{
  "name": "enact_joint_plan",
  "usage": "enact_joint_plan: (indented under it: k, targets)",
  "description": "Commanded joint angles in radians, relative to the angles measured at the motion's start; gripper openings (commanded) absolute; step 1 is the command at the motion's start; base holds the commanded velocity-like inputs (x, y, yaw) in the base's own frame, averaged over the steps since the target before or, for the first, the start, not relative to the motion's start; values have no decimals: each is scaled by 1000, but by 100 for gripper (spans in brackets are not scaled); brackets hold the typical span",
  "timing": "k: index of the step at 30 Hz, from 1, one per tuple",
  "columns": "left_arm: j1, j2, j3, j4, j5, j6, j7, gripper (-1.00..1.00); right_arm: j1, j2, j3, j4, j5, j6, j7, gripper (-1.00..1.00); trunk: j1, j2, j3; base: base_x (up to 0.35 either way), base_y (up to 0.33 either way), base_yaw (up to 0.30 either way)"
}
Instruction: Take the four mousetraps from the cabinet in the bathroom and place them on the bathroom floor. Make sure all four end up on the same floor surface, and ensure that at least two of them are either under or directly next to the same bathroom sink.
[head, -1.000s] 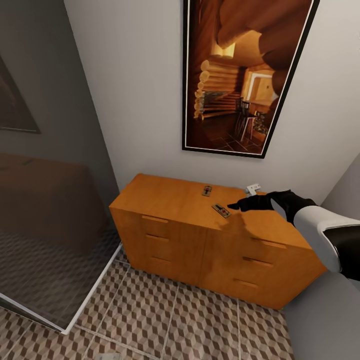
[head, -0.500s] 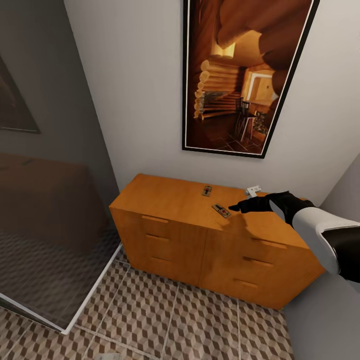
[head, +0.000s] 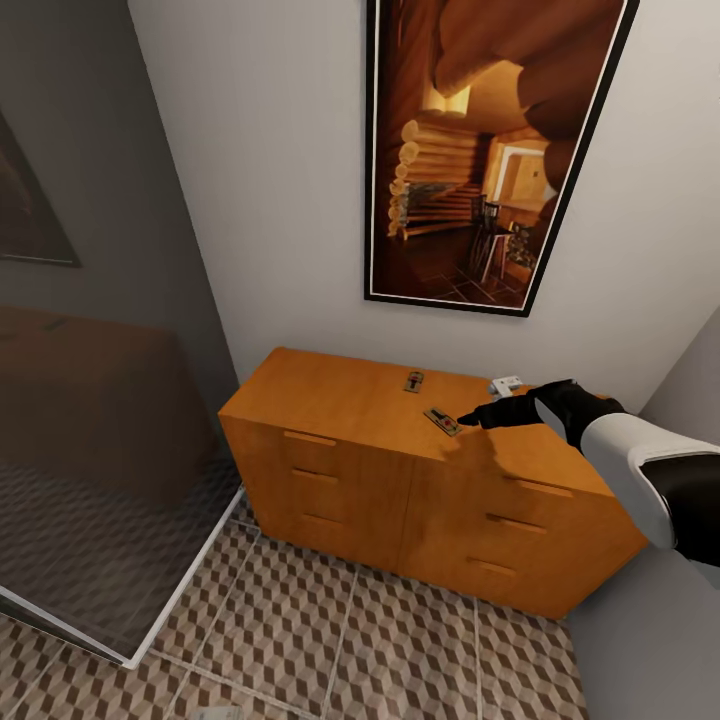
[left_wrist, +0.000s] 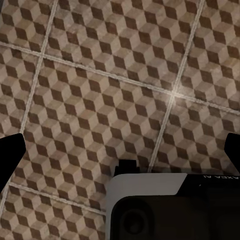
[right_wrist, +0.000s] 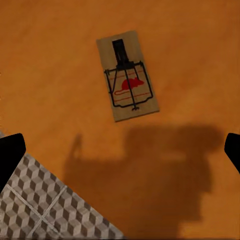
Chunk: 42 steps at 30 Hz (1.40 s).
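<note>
Two mousetraps lie on the flat top of the orange-brown cabinet (head: 400, 440). The nearer mousetrap (head: 441, 421) is close to the front edge, and the farther mousetrap (head: 413, 381) is behind it, nearer the wall. The small pale thing seen at the back of the top, to the right, is part of the right gripper.

The right gripper (head: 478, 416) hovers over the cabinet top, with its tips just beside the nearer mousetrap on its right side. In the right wrist view this mousetrap (right_wrist: 128, 76) lies flat on the wood, apart from the jaws, which stand spread wide at the two edges of the picture and hold nothing. The left gripper (left_wrist: 120, 162) points down at the bathroom floor (left_wrist: 100, 75); its jaws are also spread and empty.

By my judgement the task is at an early stage: no mousetrap is seen on the patterned floor (head: 330, 640), and the two on the cabinet are not yet picked up. The other two mousetraps and the sink are not in these pictures, so I cannot say their state.

For writing, the mousetrap shows a red mouse figure but no readable words. On the left wrist housing some small letters end in "AXEA AI"; the rest is cut off.
</note>
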Motion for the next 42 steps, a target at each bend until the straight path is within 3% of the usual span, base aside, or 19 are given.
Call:
enact_joint_plan:
  k: [1, 13, 28, 42]
  targets:
    - [-2, -1, -8, 4, 4, -6, 1, 100, 0, 1, 1, -3, 3, 14, 4, 100, 1, -2, -2, 0, 0, 0]
    - [-2, -1, -8, 4, 4, -6, 1, 100, 0, 22, 2, -26, 4, 110, -1, 100, 1, -2, -2, 0, 0, 0]
    - [-2, -1, -8, 4, 5, -6, 1, 100, 0, 48, 2, -31, 6, 121, -2, 100, 1, -2, -2, 0, 0, 0]
    - [-2, -1, -9, 4, 5, -6, 1, 100, 0, 53, 3, -31, 6, 120, -3, 100, 1, -2, -2, 0, 0, 0]
